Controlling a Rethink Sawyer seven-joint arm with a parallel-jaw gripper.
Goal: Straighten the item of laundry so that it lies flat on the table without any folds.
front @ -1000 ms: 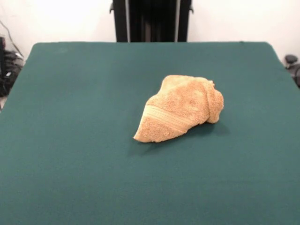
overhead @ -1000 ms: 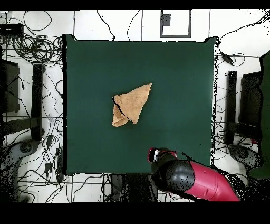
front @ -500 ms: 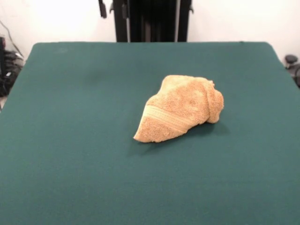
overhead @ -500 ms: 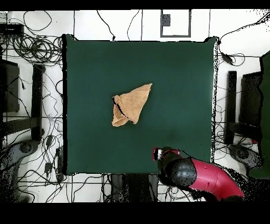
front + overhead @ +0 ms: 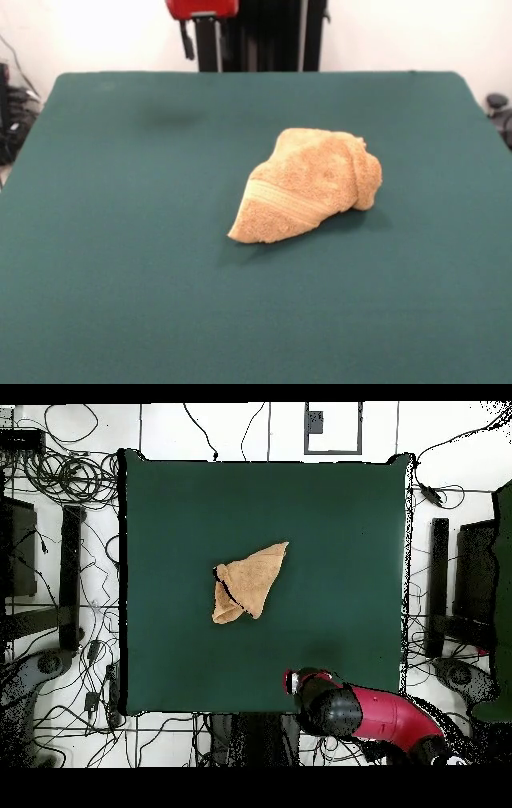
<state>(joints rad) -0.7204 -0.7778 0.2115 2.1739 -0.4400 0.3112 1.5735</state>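
Note:
The item of laundry (image 5: 308, 186) is a tan-orange terry towel, bunched and folded into a rough wedge with one striped band across its near side. It lies a little right of the middle of the dark green table (image 5: 120, 240). In the overhead view the item of laundry (image 5: 248, 580) shows as a folded triangle near the centre of the table (image 5: 330, 534). My gripper (image 5: 200, 28) hangs at the far edge, high and left of the towel, with only its red body and black lower part showing. Overhead, the gripper (image 5: 292, 681) is at the table's bottom edge, well apart from the towel.
The red and black arm (image 5: 370, 719) reaches in from the bottom right overhead. Cables (image 5: 60, 474) and black equipment (image 5: 438, 584) ring the table on the floor. The black pedestal (image 5: 264, 36) stands behind the far edge.
The gripper's red body has come down into the top of the front view, left of the pedestal. Overhead, the arm has shifted slightly along the bottom edge. The towel has not moved.

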